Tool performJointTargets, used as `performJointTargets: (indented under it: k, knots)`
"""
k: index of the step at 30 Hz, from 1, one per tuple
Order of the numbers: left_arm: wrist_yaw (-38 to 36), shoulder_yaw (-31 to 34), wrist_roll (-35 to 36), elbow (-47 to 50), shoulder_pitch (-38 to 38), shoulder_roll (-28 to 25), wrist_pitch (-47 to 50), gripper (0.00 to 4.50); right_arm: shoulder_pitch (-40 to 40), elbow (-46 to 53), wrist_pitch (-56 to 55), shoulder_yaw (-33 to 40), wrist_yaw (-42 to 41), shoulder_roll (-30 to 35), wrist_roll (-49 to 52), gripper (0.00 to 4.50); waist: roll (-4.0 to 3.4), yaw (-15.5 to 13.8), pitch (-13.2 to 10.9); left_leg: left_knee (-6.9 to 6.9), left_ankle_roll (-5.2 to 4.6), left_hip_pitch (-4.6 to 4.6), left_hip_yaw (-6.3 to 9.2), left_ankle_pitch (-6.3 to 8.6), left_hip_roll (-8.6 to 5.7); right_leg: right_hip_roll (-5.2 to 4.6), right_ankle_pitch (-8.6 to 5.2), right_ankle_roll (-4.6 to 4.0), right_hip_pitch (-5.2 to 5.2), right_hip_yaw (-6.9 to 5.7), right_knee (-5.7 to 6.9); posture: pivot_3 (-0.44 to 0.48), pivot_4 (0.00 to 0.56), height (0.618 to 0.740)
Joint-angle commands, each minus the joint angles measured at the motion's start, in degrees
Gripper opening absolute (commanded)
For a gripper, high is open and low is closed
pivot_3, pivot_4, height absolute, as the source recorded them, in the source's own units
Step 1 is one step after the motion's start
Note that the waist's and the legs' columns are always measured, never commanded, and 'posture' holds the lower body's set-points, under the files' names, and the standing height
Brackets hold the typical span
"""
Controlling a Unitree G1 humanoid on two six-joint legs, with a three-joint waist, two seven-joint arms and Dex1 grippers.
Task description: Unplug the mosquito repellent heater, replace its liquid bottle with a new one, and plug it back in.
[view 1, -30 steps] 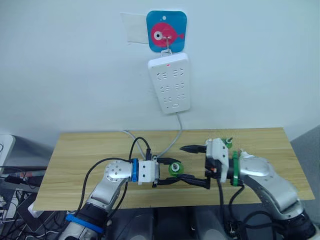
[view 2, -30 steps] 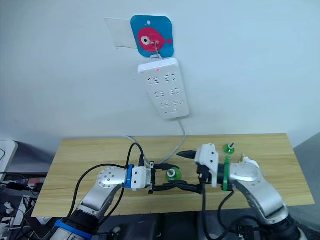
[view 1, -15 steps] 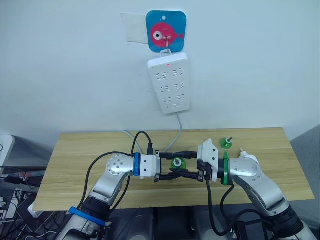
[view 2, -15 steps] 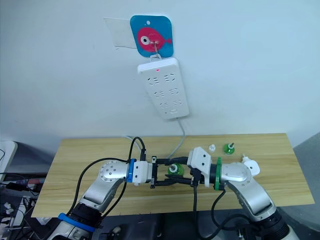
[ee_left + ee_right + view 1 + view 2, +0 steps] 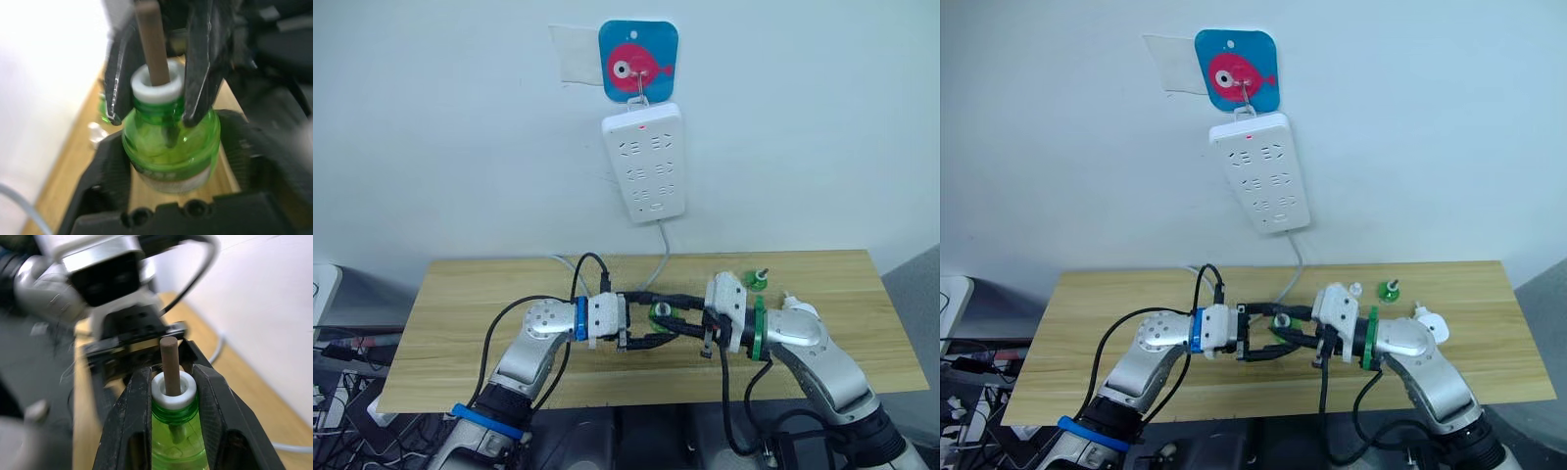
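Both arms bent inward over the table front, wrists level, grippers meeting tip to tip at centre; left gripper (image 5: 651,328) opening to let go of the bottle (image 5: 170,147) body, fingers either side; right gripper (image 5: 677,318) fingers (image 5: 135,401) closed on its white neck collar, facing the left.

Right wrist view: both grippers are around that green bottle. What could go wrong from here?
1. The left gripper is letting go of the green bottle's body while the right gripper pinches its white neck collar. If the right grip is too weak, the bottle could twist or slip out.
2. The bare wick stands between the right gripper's fingers, so a small slip could bend or snap it.
3. The bottle has no cap, so tilting it may leak liquid.
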State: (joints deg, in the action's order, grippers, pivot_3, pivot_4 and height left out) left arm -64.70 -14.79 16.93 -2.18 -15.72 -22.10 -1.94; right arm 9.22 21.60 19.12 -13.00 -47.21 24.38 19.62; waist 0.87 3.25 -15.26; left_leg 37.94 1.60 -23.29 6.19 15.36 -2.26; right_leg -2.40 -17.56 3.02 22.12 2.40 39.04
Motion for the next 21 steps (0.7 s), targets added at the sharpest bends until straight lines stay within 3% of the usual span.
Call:
performJointTargets:
  k: [1,5,7,11,15,21]
  knots:
    - [4.2,2.3,1.9,6.2,2.6,0.9,2.2,4.47,-1.3,4.5,10.3,7.5,8.3,-3.0,8.6,0.86,0.00,0.0,0.0,0.00,0.00,0.00,0.01,0.00,0.00,0.00,0.00,0.00,0.00,0.03,-0.01,-0.055,0.282,0.740]
    - [10.1,3.0,0.2,10.0,5.6,2.7,1.5,4.50,-2.0,5.6,25.8,17.1,21.1,-8.7,21.8,0.86,0.00,0.0,0.0,-0.03,0.00,-0.03,0.05,0.00,0.01,-0.02,0.00,-0.01,0.01,0.05,-0.03,-0.063,0.280,0.740]
    - [14.1,2.7,-3.0,10.8,6.9,4.6,-1.8,4.50,-1.7,4.6,32.7,24.1,32.8,-14.5,32.8,0.86,0.00,0.0,0.0,-0.02,0.00,-0.05,0.04,0.00,0.00,-0.06,0.01,-0.01,0.01,0.05,-0.01,-0.067,0.278,0.740]
    - [21.2,1.0,-11.2,9.3,8.2,7.7,-10.8,4.50,-1.0,3.2,37.1,31.6,50.6,-21.4,48.8,0.86,-0.01,0.0,0.0,-0.05,-0.01,-0.10,0.01,0.00,-0.01,-0.07,0.01,-0.01,0.06,0.05,0.00,-0.073,0.275,0.740]
    - [26.8,-0.5,-15.6,6.6,8.5,11.2,-16.6,4.50,-1.8,2.4,36.1,32.9,65.8,-23.2,64.0,0.86,-0.01,0.1,0.0,-0.04,-0.02,-0.14,-0.05,0.01,-0.03,-0.08,0.01,-0.01,0.09,0.07,0.00,-0.073,0.276,0.740]
    - [28.8,-2.1,-15.4,3.2,7.5,13.7,-17.9,4.50,-2.4,2.9,32.0,30.2,73.9,-20.0,75.6,0.86,-0.01,0.5,0.0,-0.05,-0.04,-0.15,-0.08,0.01,-0.03,-0.01,0.00,-0.01,0.11,0.06,0.02,-0.071,0.275,0.740]
